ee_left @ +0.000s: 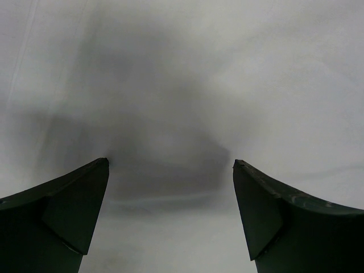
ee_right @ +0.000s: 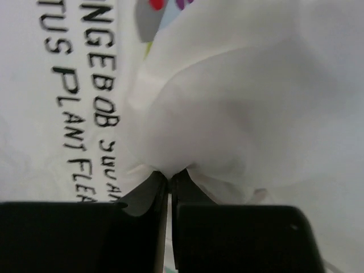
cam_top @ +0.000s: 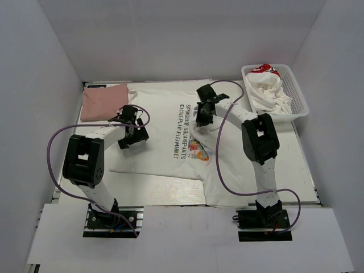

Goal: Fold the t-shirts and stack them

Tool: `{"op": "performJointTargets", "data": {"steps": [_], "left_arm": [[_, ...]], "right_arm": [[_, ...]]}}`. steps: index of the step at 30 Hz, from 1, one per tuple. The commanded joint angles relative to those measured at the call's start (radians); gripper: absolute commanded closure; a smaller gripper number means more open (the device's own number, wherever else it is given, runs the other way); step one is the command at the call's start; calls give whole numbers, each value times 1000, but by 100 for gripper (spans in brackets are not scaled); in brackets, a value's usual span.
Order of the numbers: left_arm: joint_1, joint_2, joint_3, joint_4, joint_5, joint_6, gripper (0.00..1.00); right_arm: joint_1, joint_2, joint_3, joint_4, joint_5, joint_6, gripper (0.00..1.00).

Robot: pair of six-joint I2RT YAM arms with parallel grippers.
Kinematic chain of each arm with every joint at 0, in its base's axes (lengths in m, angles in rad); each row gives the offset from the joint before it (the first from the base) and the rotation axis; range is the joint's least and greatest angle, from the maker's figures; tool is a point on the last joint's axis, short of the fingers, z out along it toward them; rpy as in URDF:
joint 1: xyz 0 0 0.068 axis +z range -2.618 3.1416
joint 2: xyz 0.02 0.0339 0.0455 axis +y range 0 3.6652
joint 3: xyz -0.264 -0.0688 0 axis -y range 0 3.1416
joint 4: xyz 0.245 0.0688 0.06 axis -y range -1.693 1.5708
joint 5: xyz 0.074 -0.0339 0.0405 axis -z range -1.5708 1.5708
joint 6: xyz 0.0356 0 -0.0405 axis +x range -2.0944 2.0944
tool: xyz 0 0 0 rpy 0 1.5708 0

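A white t-shirt (cam_top: pixel 165 153) with a colourful cartoon print and dark lettering lies spread over the middle of the table. My right gripper (cam_top: pixel 200 120) is shut on a fold of its cloth (ee_right: pixel 227 108) near the lettering and holds it bunched up. My left gripper (cam_top: pixel 128 136) is open, its jaws wide apart just above the shirt's plain white cloth (ee_left: pixel 170 102) at the left side. A folded dusty-pink t-shirt (cam_top: pixel 102 101) lies at the back left. More white tees with red print (cam_top: pixel 267 85) sit crumpled in the basket.
The white mesh basket (cam_top: pixel 298 94) stands at the back right. White walls close in the table on three sides. Purple cables loop from both arms.
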Motion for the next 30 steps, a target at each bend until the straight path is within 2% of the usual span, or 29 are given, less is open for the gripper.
{"op": "performJointTargets", "data": {"steps": [1,4,5,8,9,11,17,20,21,22,24,27,28,30], "left_arm": [[-3,21,-1,4,-48,8,0],[-3,21,-22,-5,-59,-2,0],[-3,21,-35,-5,-68,-2,0],[6,21,-47,-5,-90,-12,0],[17,34,-47,-17,-90,-12,0],[17,47,-47,-30,-127,-23,0],[17,75,-24,-74,-157,-32,0],[17,66,-24,-74,-148,-32,0],[17,57,-24,-74,-148,-32,0],[6,57,-24,-63,-148,-32,0],[6,48,-24,-54,-138,-19,0],[6,38,-24,-31,-112,-19,0],[6,38,-24,-22,-111,-19,0],[6,29,-24,-22,-102,-9,0]], "right_arm": [[-20,-75,46,-63,232,3,99],[-41,-100,61,-143,424,-21,100],[-56,-103,70,-190,547,-37,100],[-86,-63,148,-374,655,-41,100],[-96,-24,164,-403,777,-46,100],[-107,-6,211,-457,879,-44,100],[-106,90,265,-413,1002,-179,99],[-101,104,262,-398,1021,-244,78],[-101,100,258,-384,981,-262,56],[-100,71,251,-371,917,-277,45],[-96,40,202,-321,804,-323,31],[-83,-58,135,-273,595,-354,21],[-75,-98,106,-250,499,-365,21],[-69,-185,45,-220,434,-367,18]]}}
